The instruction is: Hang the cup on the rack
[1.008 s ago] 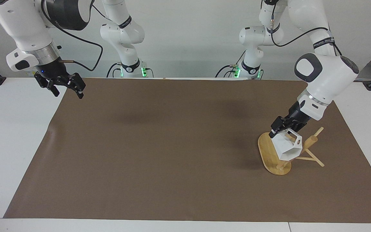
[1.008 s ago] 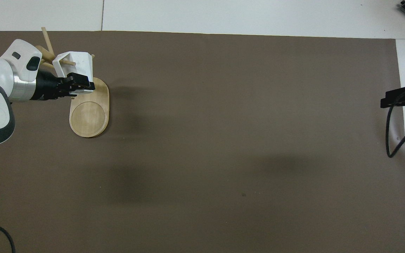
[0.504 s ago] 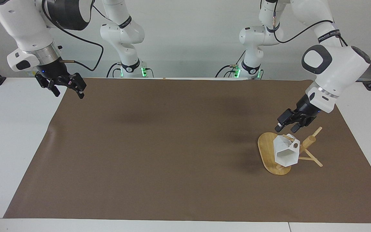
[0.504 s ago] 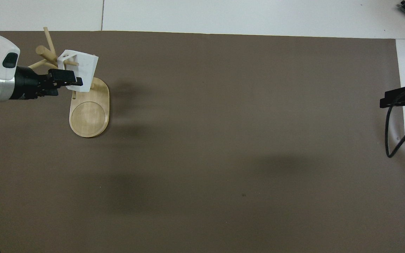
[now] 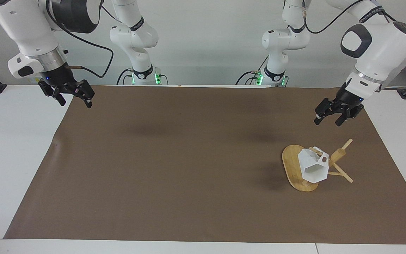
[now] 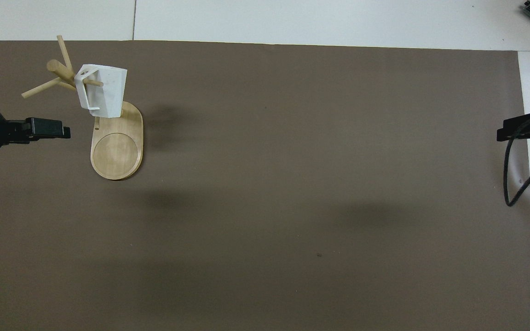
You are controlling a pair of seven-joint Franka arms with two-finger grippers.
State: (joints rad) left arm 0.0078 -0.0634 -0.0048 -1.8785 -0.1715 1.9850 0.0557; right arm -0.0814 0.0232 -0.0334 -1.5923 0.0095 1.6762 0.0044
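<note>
Left gripper (image 5: 331,118) now lifted clear of the cup (image 5: 314,165), fingers spread and holding nothing, over the brown mat (image 5: 189,158) instead of clamped on the cup's closed end as a second ago. Cup left hanging by its pierced handle on a peg of the rack (image 5: 300,171) toward the left arm's end, tilted, mouth turned away from the arms' bases; no readable writing. Right gripper (image 5: 72,96) waiting open over the mat's corner at its own end, unmoved.

White faceted cup (image 5: 314,168), plain, at about 12 o'clock over the pale bamboo rack (image 5: 299,171) base. Dark brown mat (image 5: 189,158), unpatterned, on the white bench (image 5: 9,141). Both claws black: left claw (image 5: 333,115), right claw (image 5: 72,95), on white arms.
</note>
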